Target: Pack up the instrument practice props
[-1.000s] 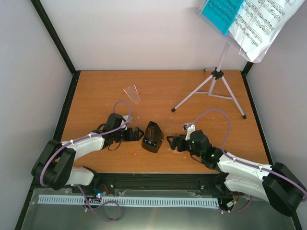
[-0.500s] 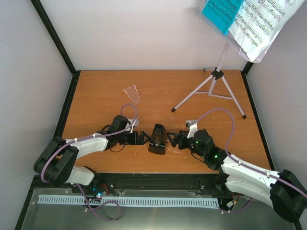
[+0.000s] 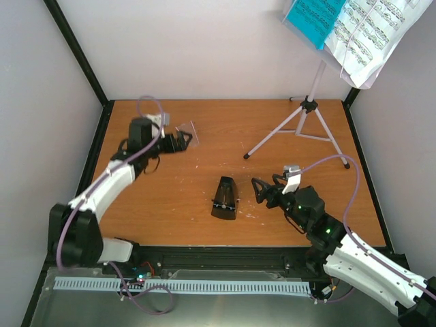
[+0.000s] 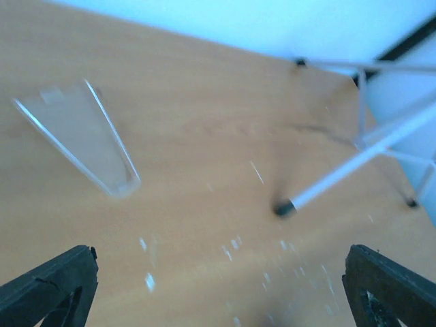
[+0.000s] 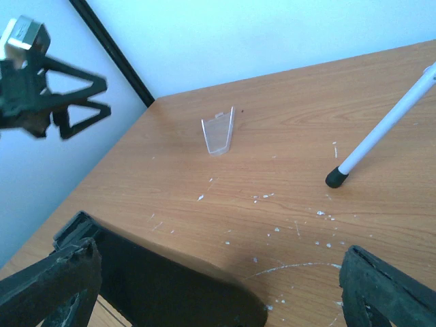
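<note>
While the top view takes in the whole scuffed, orange-brown wooden table [image 3: 170, 221], it leaves the small things vague, and the wrist cameras fill those in. From above I count one small black pyramid metronome [image 3: 225, 197] in the lower centre of the frame, and one silver tripod music stand [image 3: 306, 117] at the upper right. Its three thin legs are splayed on the wood, and its desk rises out of the top corner. Only this view shows what the desk carries: a teal folder [image 3: 315, 17] and white printed sheet music [image 3: 371, 37], side by side. I cannot count the pages. The left gripper [image 3: 187, 141] sits at the upper left, right by a clear plastic cover [image 3: 189, 129]. Its own camera shows that cover as one flat, tapered, see-through piece lying ahead of the black fingers, which are spread wide and grip nothing, with a black rubber foot on a stand leg beyond. The right gripper [image 3: 259, 192] is right of the metronome, near it but apart. Its wrist view shows its fingers also wide and empty, the metronome's matte black body low between them, white flecks on the wood, and the other gripper hanging at the upper left.
</note>
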Robot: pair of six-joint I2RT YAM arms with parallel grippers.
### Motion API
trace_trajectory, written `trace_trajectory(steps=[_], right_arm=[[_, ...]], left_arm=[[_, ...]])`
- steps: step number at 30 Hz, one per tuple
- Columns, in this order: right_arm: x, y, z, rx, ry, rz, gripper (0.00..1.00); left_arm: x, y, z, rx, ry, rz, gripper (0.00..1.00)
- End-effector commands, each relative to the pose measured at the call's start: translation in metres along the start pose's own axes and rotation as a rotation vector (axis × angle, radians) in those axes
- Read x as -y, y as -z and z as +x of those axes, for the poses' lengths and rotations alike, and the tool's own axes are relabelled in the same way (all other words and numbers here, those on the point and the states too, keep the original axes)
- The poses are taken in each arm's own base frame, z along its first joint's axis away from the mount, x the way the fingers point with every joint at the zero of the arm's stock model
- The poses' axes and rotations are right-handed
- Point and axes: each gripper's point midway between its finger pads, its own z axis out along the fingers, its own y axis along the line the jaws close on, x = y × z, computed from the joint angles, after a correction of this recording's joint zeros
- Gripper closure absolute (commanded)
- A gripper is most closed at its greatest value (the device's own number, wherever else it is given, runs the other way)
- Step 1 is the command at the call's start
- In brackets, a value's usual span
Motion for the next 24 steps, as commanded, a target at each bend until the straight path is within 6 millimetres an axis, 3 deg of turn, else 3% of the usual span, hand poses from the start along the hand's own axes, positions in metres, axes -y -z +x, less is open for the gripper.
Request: trace_trajectory(steps=[1,6,11,14,24], right_arm=[[0.007,0.008,-0.008,0.016,0.017,0.048,0.07],[0.008,0.008,-0.005,0.0,0.009,0.048,0.07],[0.007,0.009,0.001,-0.01,-0.014,0.027,0.07],[0.009,0.009,0.006,-0.01,-0.029,0.023,0.07],[0.011,0.007,0.018,-0.031,-0.057,0.014,0.07]], left_arm=[[-0.049,-0.019,-0.042,-0.048,-0.015,-0.149,0.05],[-0.09,-0.044,-0.068,-0.043,0.056,-0.248,0.19],[-0.132,-0.069,-0.056,-0.096,0.119,-0.38,0.23],[-0.136,-0.084,-0.043,-0.113,0.184,-0.348,0.28],[-0.133,-0.116,-0.013,-0.109,0.283,-0.346,0.33]])
